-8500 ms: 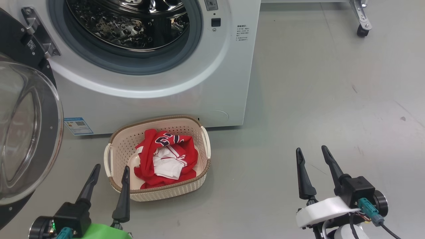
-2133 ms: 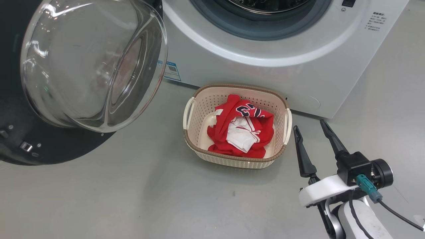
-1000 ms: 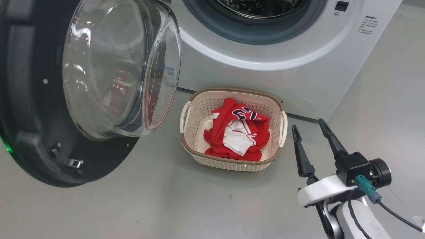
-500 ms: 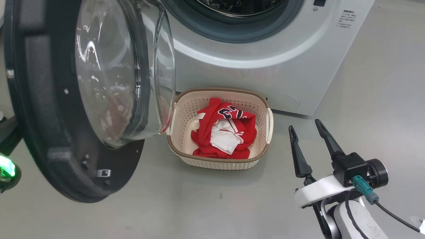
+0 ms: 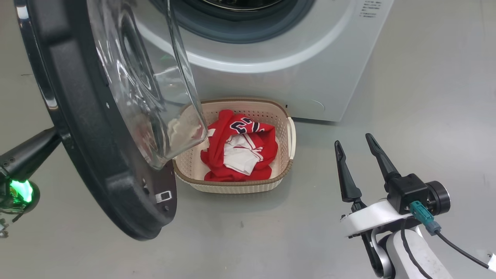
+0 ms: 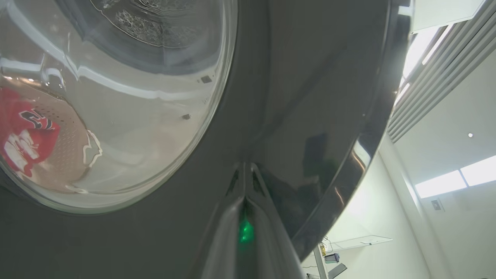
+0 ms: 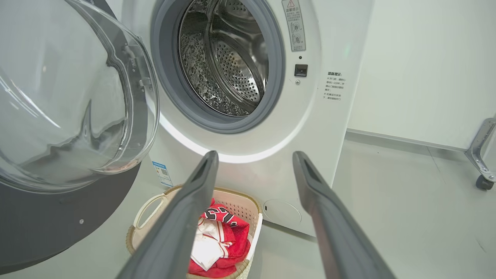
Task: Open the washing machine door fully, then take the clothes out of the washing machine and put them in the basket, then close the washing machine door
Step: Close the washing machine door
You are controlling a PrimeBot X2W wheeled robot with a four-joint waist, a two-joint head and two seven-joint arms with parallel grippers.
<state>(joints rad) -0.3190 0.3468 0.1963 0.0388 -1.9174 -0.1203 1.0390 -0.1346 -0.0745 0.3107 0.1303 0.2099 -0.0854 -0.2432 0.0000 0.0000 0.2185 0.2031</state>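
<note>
Pressing our clenched left gripper [image 6: 245, 174] against the outer black ring of the half-open washing machine door [image 5: 97, 155], we face the washing machine [image 5: 271, 77] beyond it; our right gripper [image 5: 352, 139] hangs released, farther off.

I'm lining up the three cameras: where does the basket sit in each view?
Head view: basket at centre, on the floor before the washing machine.
Left wrist view: at the left edge, seen through the door glass.
Right wrist view: at the bottom, left of centre.
Shared landmark: the red clothes inside it.
</note>
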